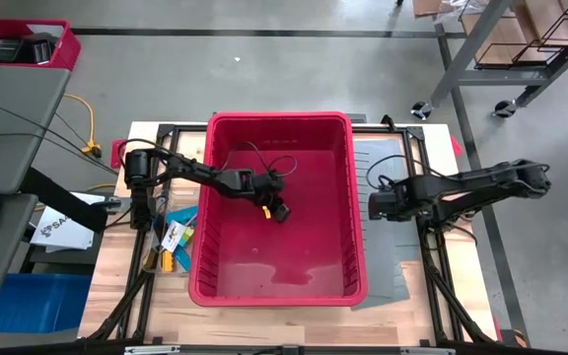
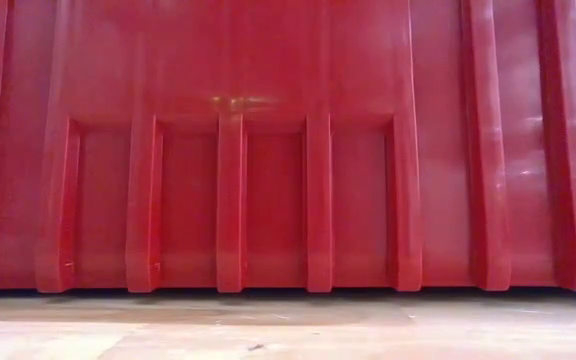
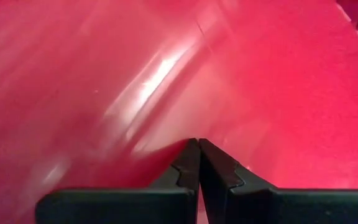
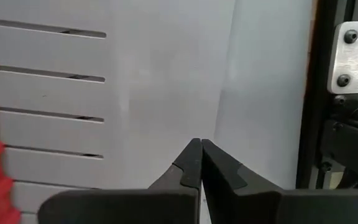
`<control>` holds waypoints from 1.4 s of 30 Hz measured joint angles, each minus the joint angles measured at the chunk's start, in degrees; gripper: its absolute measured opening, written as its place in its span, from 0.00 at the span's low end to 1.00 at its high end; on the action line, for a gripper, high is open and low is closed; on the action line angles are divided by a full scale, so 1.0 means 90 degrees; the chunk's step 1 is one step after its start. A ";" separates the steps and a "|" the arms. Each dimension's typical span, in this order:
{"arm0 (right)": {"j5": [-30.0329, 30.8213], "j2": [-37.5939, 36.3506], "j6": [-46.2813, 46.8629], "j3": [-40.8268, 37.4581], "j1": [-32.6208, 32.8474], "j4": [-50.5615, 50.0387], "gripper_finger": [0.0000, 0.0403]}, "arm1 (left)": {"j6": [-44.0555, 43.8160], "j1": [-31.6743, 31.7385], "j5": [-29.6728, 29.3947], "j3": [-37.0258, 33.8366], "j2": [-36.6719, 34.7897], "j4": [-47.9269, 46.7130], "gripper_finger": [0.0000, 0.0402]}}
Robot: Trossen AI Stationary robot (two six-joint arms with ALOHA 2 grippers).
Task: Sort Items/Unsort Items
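Red bin [image 1: 353, 197] looks empty; items [image 1: 173, 240] sit outside by its left wall. Left gripper [image 1: 280, 209] over bin, shut, empty-handed, prob. post-drop or reaching. Right gripper [image 1: 373, 205] parked beside bin, shut w/ nothing.

My two arms are dark, jointed, looped with black cables; each gripper ends in black, notched, wedge-shaped fingers [image 3: 185, 168].

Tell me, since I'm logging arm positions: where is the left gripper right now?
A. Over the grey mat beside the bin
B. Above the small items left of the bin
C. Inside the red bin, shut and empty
C: the high view shows the left gripper reaching into the red bin, and its wrist view shows the fingers pressed together with nothing between them.
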 joint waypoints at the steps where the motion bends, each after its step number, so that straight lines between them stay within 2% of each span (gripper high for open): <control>1: 0.0024 0.0056 0.0030 0.0000 0.0029 -0.0004 0.00 | 0.0000 0.0007 0.0035 -0.0003 0.0000 0.0010 0.00; 5: 0.0123 0.0209 0.0159 0.0000 0.0100 -0.0019 0.06 | 0.0010 0.0009 0.0135 -0.0009 0.0000 0.0027 0.00; 10: 0.0105 0.0287 0.0095 0.0000 0.0049 0.0027 0.24 | 0.0018 0.0026 0.0220 -0.0009 0.0000 0.0032 0.00; 12: 0.0092 0.0277 -0.0417 0.0000 0.0049 0.0428 0.33 | 0.0018 0.0050 0.0276 -0.0009 0.0000 0.0037 0.00; 15: -0.0079 0.0290 -0.2074 0.0015 0.0054 0.1107 0.42 | 0.0090 0.0089 0.0355 -0.0016 0.0000 0.0054 0.00; 17: -0.0204 0.0378 -0.2505 0.0022 0.0051 0.0734 0.45 | 0.0168 0.0124 0.0367 -0.0016 0.0000 0.0054 0.00; 20: -0.0229 0.0517 -0.2550 -0.0007 0.0049 -0.0130 0.46 | 0.0180 0.0170 0.0491 -0.0016 0.0000 0.0059 0.00; 25: -0.0201 0.0814 -0.2182 -0.0002 -0.0053 0.0060 0.44 | 0.0177 0.0211 0.0536 -0.0028 0.0002 0.0107 0.00; 32: -0.0341 0.1585 -0.2279 -0.0002 -0.0463 0.0018 0.43 | 0.0175 0.0220 0.0677 -0.0036 0.0007 0.0112 0.00; 37: -0.0398 0.1764 -0.2296 -0.0002 -0.0660 0.0083 0.43 | 0.0180 0.0225 0.0684 -0.0035 0.0002 0.0025 0.00; 39: -0.0601 0.1729 -0.2333 -0.0055 -0.0765 0.0284 0.43 | 0.0229 0.0225 0.0682 -0.0033 0.0002 -0.0005 0.00; 42: -0.1024 0.1491 -0.1988 -0.0516 -0.0846 0.1436 0.43 | 0.0336 0.0224 0.0685 -0.0022 0.0000 -0.0055 0.00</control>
